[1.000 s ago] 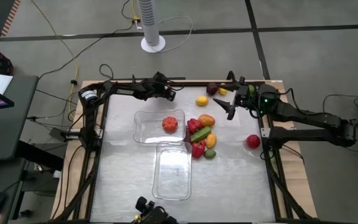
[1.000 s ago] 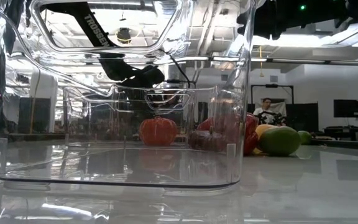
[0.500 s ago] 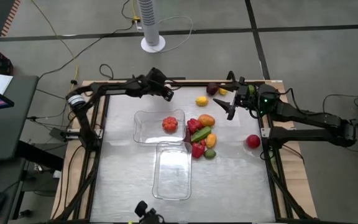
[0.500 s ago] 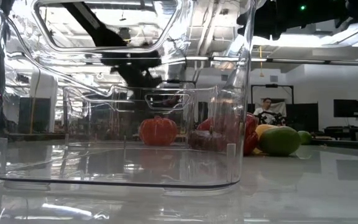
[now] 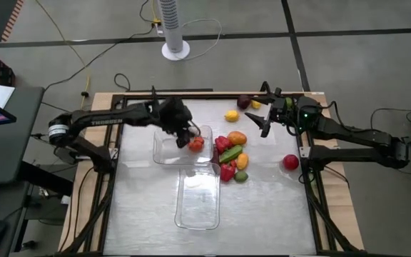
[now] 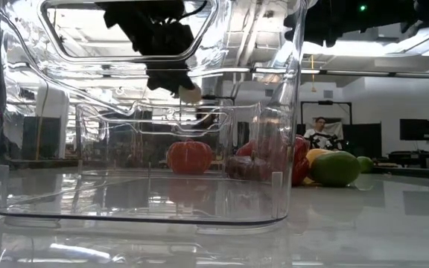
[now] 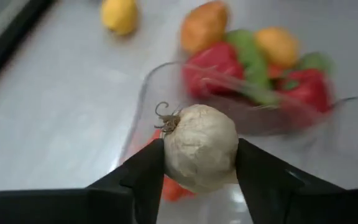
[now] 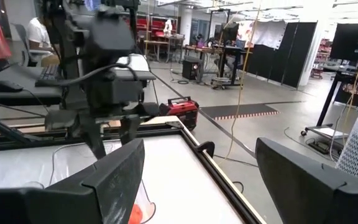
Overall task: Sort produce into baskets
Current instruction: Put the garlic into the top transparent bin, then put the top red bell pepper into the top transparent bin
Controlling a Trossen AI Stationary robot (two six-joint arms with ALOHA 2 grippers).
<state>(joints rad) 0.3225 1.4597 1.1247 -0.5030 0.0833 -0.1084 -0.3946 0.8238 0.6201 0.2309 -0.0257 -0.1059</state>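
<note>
My left gripper is shut on a whitish bulb-shaped produce piece, above the far clear basket. A red-orange ribbed piece lies in that basket, right under the gripper. A second clear basket stands nearer. A pile of red, green and orange produce lies right of the far basket. My right gripper is open and holds nothing, right of the pile; it also shows in the right wrist view. My left gripper pinches the whitish bulb by its two opposite sides between its two fingers. The bulb's dry stem tuft sticks out beside one finger. The fingers come from above, slanting down. The bulb is lifted clear, over the far basket.
A yellow piece and a dark maroon piece lie near the far edge. A red piece lies at the table's right edge. The near basket's wall fills the low view.
My left gripper has gone from the table's far edge toward the near edge, and now stands above the far basket over the red-orange piece. My right gripper has kept still.
</note>
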